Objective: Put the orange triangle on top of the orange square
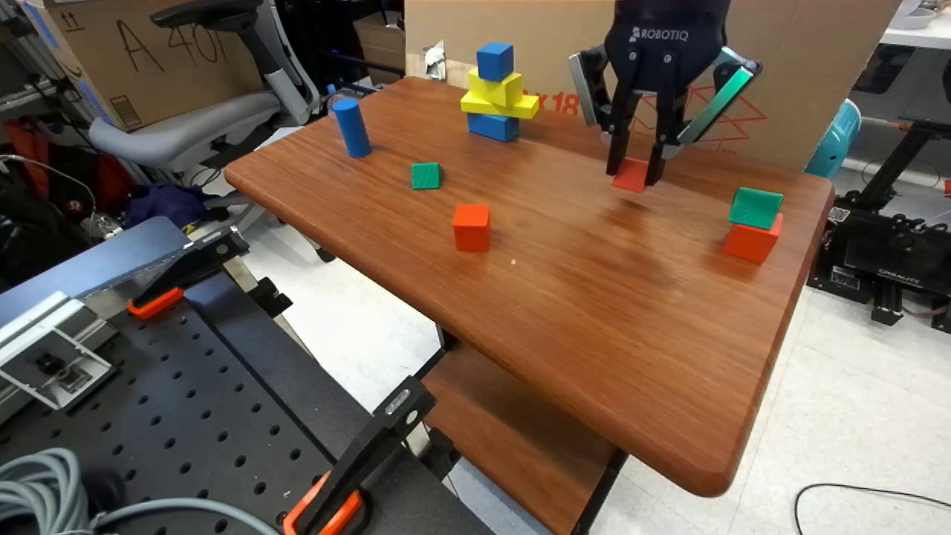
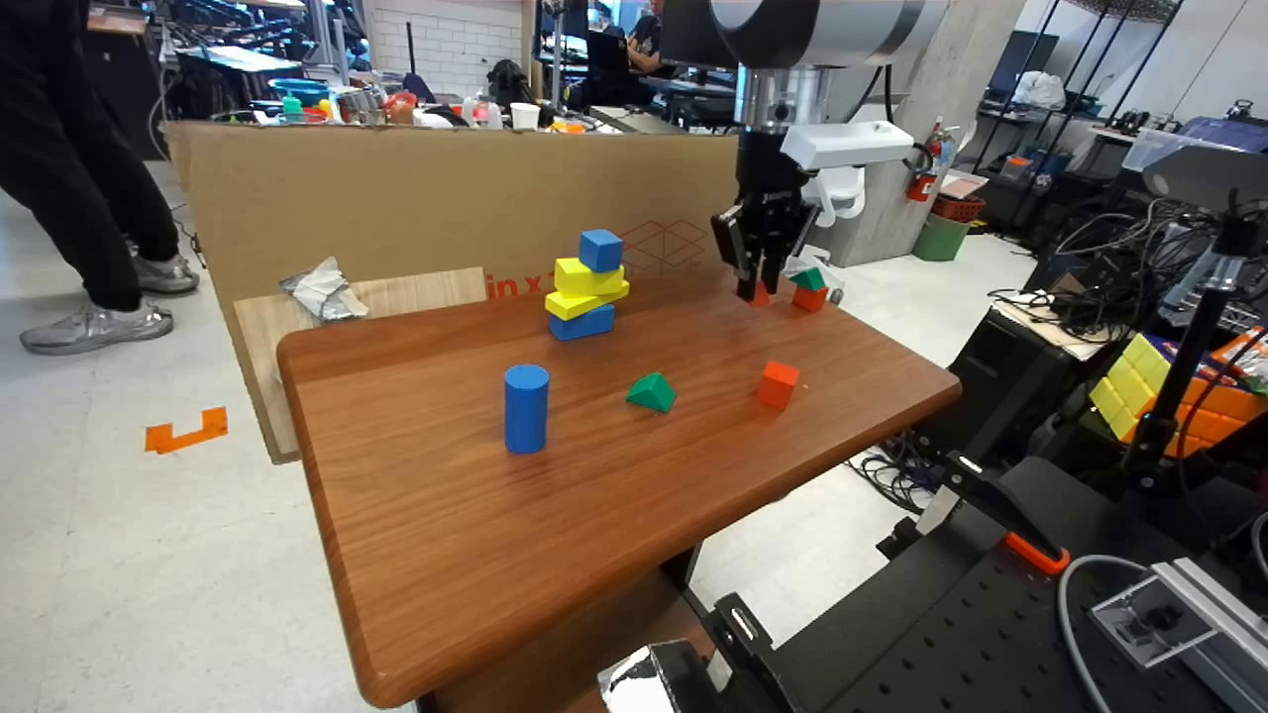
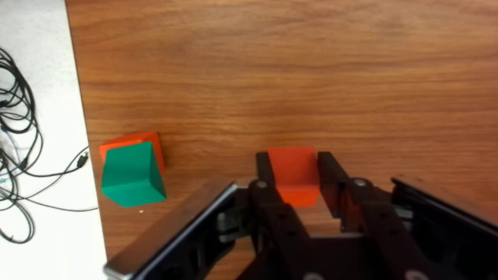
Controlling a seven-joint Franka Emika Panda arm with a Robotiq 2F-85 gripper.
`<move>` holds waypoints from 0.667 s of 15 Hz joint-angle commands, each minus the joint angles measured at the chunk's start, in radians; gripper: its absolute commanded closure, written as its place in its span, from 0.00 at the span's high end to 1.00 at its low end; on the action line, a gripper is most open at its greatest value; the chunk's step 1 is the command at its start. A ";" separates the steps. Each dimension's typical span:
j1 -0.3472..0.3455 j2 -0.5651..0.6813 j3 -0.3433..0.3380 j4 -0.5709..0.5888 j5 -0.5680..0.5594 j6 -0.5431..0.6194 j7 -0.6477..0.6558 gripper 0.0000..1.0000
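My gripper (image 1: 632, 177) is shut on the orange triangle (image 1: 629, 180), a small orange-red wedge. It is held between the fingertips a little above the table, near the far edge by the cardboard. The triangle also shows in an exterior view (image 2: 760, 295), partly hidden by the fingers, and in the wrist view (image 3: 294, 167) between the two black fingers. The orange square (image 1: 472, 227), an orange-red cube, stands alone on the table, well apart from the gripper and towards the near edge. It also shows in an exterior view (image 2: 778, 384). It is out of the wrist view.
A green wedge (image 1: 756, 207) sits on another orange-red block (image 1: 752, 240) near the table's end, beside the gripper. A tower of blue and yellow blocks (image 1: 499, 105), a blue cylinder (image 1: 351, 128) and a green wedge (image 1: 426, 176) stand elsewhere. A cardboard sheet (image 2: 446, 198) lines the far edge.
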 commanded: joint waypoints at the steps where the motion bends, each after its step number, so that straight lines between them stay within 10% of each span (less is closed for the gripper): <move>1: 0.035 -0.156 -0.017 -0.217 -0.103 0.107 0.000 0.08; 10: 0.110 -0.318 0.002 -0.469 -0.296 0.144 0.010 0.08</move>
